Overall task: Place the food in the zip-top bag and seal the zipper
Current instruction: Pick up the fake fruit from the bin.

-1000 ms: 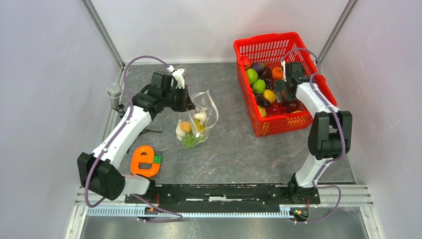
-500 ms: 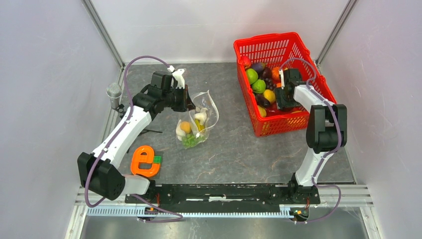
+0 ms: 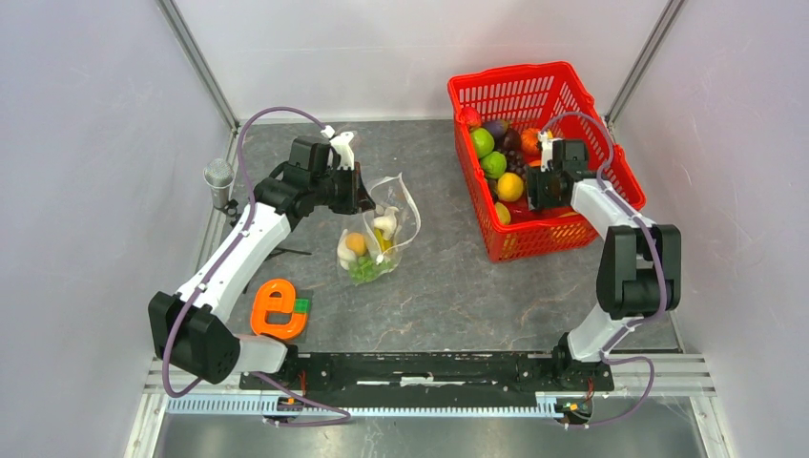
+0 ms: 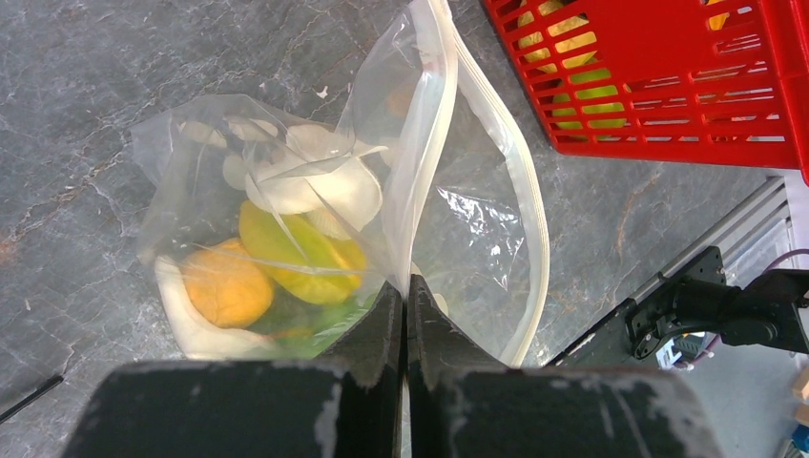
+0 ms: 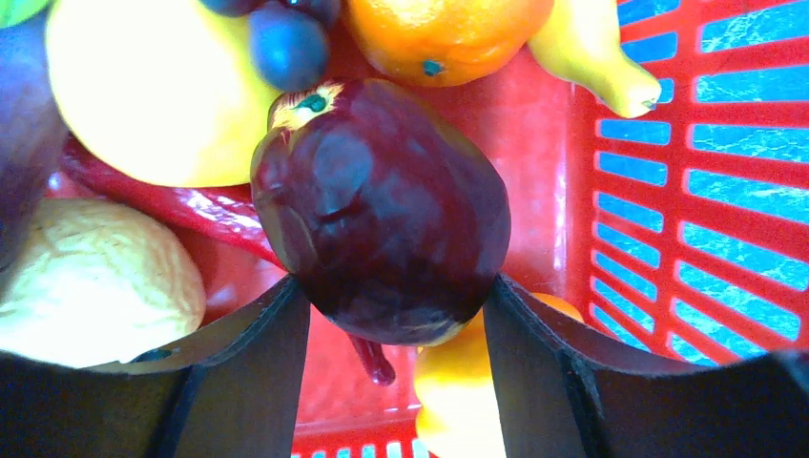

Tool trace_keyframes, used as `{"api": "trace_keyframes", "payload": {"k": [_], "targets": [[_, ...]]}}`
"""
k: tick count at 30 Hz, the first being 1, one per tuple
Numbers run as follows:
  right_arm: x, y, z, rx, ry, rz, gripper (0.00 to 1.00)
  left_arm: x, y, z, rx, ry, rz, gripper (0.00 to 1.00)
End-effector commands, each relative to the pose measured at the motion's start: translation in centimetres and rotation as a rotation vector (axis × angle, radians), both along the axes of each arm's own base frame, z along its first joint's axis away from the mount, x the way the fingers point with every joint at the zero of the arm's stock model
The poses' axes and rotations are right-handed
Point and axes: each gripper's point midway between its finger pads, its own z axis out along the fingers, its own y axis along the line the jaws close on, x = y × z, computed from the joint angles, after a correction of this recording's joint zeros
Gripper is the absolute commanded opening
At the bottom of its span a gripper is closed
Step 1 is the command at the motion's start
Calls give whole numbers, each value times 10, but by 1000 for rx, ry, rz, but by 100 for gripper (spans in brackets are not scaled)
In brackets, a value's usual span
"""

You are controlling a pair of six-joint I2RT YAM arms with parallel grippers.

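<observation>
The clear zip-top bag (image 3: 383,227) lies left of the table's middle, mouth open, with orange (image 4: 224,281), yellow-green (image 4: 296,248) and white toy food inside. Its whitish zipper strip (image 4: 529,219) curves round the open mouth. My left gripper (image 3: 363,196) is shut on one edge of the bag's mouth, as the left wrist view (image 4: 405,286) shows. My right gripper (image 3: 536,189) is inside the red basket (image 3: 534,81). In the right wrist view (image 5: 393,305) its fingers press both sides of a dark red apple (image 5: 382,210).
The basket holds several more toy fruits: green (image 3: 483,145), yellow (image 3: 511,186), orange (image 3: 530,141) and purple. A flat orange e-shaped toy (image 3: 277,307) lies at the near left. A grey cylinder (image 3: 218,176) stands at the left edge. Enclosure walls stand on three sides.
My right gripper has shifted a little to the left inside the basket and its arm has swung round. The yellow fruit beside it has shifted slightly. The left arm and the bag have not moved.
</observation>
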Motion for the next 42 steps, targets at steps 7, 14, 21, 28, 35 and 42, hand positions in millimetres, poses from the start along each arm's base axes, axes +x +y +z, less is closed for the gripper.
{"api": "trace_keyframes", "payload": {"k": [7,14,21,28,35,42], "targets": [[5,55,35,275,-185,134,43,3,-9,12,-63,-33,-15,2],[6,93,41,463,-219,261,50,3,-11,14,-73,-32,-21,2],[23,64,12,365,-149,64,61,1,-11,15,-76,-40,-25,2],[22,66,16,363,-130,95,77,1,-12,14,-80,-33,-29,2],[25,71,18,406,-162,74,85,1,-14,13,-85,-27,-30,2],[20,64,17,387,-183,26,53,2,-10,12,-70,-36,-19,3]]}}
